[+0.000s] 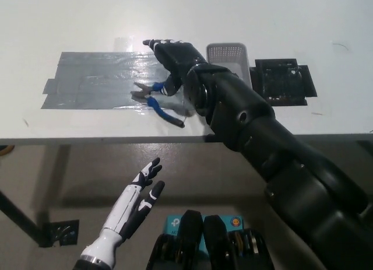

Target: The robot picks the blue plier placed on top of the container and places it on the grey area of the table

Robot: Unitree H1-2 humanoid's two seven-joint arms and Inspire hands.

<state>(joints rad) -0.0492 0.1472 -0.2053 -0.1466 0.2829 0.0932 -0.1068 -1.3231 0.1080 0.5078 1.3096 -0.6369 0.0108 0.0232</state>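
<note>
now the blue plier lies on the grey area, just below the right hand, whose fingers seem spread and off it; left hand open below the surface.

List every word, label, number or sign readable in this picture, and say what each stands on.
None can be read.
The blue plier, the grey area, the white container and the black tray show no text.
A blue card at the bottom edge bears a small mark, too blurred to read.

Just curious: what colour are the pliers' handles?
Blue, on the pliers; clearest in the head view.
</note>
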